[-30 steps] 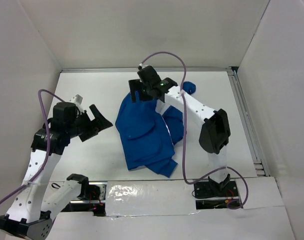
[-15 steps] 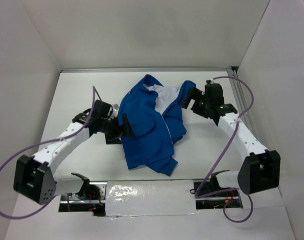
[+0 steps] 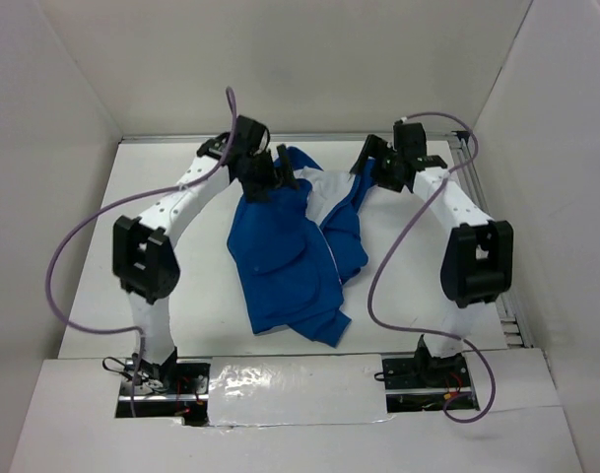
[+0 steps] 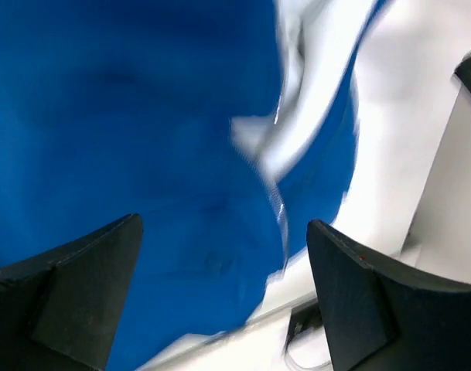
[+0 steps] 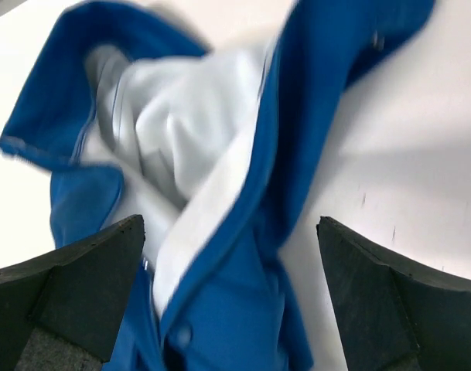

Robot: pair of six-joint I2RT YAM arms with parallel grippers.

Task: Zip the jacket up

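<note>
On the bench [image 3: 206,286] the blue jacket [image 3: 285,261] lies crumpled, unzipped. Wide and empty, the left tool [image 3: 267,179] and right tool [image 3: 371,164] hover at its collar: seemingly the reaching step. Next likely means gripping both zipper edges.

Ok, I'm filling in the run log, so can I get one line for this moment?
jacket: front open, lining showing | left claw: open, above jacket | right claw: open, empty

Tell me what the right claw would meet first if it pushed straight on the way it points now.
The jacket: the open right claw frames its white lining at the opened front, so it would likely land there. Depth is unclear from the wrist view.
</note>
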